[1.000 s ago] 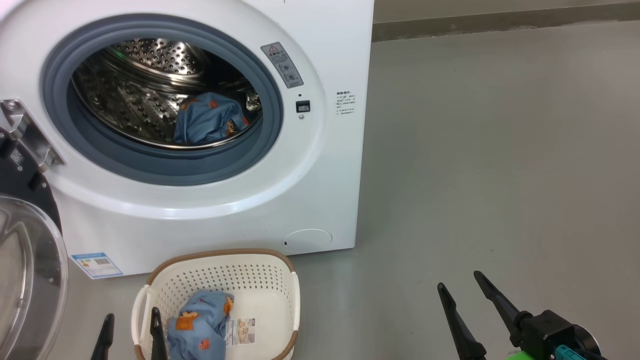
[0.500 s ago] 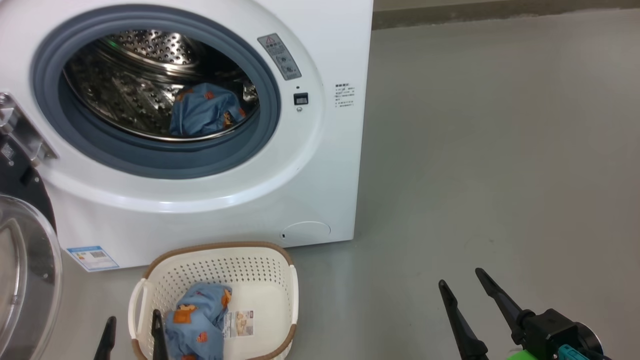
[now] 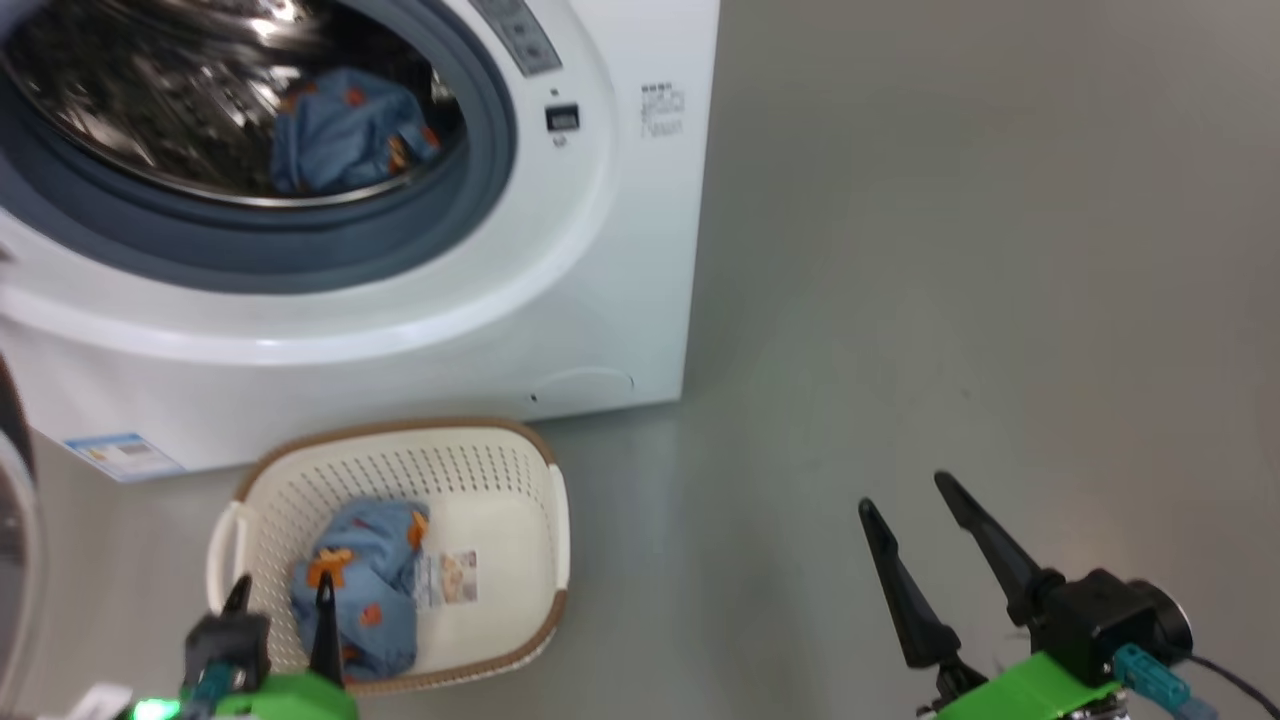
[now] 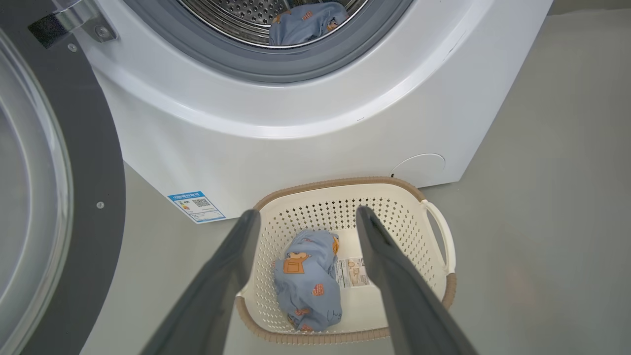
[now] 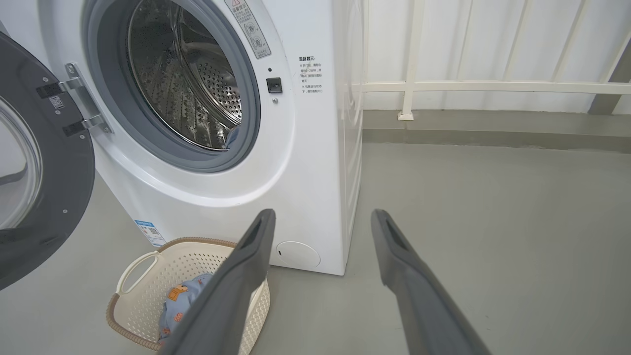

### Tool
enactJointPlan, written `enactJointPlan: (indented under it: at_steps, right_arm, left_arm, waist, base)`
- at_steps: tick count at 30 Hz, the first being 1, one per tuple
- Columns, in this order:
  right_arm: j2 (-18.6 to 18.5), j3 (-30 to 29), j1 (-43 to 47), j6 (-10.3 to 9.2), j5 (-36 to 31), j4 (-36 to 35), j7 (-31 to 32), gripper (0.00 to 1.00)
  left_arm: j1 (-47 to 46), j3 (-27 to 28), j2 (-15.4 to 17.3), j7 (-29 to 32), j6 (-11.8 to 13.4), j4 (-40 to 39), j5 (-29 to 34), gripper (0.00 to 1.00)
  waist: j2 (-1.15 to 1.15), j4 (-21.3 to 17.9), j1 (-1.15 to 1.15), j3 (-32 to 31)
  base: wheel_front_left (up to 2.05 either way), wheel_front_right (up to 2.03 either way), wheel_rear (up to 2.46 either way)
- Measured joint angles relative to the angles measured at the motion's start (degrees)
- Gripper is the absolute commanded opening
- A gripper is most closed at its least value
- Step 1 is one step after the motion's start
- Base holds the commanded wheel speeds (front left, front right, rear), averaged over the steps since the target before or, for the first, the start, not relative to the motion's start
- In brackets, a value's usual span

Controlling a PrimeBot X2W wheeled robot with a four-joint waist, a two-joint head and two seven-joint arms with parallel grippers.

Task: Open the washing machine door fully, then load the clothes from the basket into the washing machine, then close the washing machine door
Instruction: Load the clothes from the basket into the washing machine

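The left gripper (image 4: 308, 213) has its fingers spread wide with nothing between them. It hangs over the near end of the basket (image 4: 340, 181), fingers pointing toward the machine. Ahead of and below the fingertips lies one bundle of clothes (image 4: 308, 278), light blue with orange-brown figures, in the left half of the basket. Whether a finger touches the fabric cannot be told. A paper label (image 4: 351, 272) lies on the basket floor just right of the bundle.

Just beyond the basket's far rim stands the washing machine (image 3: 600, 300). Its door (image 4: 98, 162) is swung open to the left of the gripper, showing its black rim and clear glass. Higher and farther ahead, a second bundle (image 3: 340, 130) lies low in the steel drum (image 5: 182, 84), close behind the grey-blue seal (image 3: 250, 260). A blue sticker (image 4: 196, 207) sits low on the machine front, left of the basket, and a round cover (image 4: 419, 170) sits to its right.

The right gripper (image 3: 903, 492) is likewise wide apart and empty. It is held over bare grey floor (image 3: 950, 250), well to the right of the basket. A white railing (image 5: 493, 86) stands far ahead of it, to the right of the machine.
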Motion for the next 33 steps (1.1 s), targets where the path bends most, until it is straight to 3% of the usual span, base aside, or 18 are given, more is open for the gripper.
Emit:
enactJointPlan:
  at_steps: [14,22,33]
  right_arm:
    - [-0.2,5.4,-12.5,0.00,3.6,3.6,-5.9,1.00]
    - [-0.3,9.5,-18.6,0.00,8.0,7.4,-8.6,1.00]
    - [-0.3,12.4,-24.5,0.00,13.4,7.8,-9.3,1.00]
  left_arm:
    - [-27.3,-7.1,-0.7,7.8,-8.6,29.4,7.1,1.00]
    - [-34.1,-7.6,3.0,9.9,-11.0,38.1,8.4,1.00]
    - [-41.6,-7.3,10.1,13.0,-14.1,43.2,8.6,1.00]
  waist:
    - [0.00,-3.9,0.00,15.0]
    - [0.00,-8.1,0.00,22.7]
    - [0.00,-15.8,0.00,33.8]
  base:
    - [0.00,0.00,0.00]
    - [0.00,0.00,0.00]
    - [0.00,0.00,0.00]
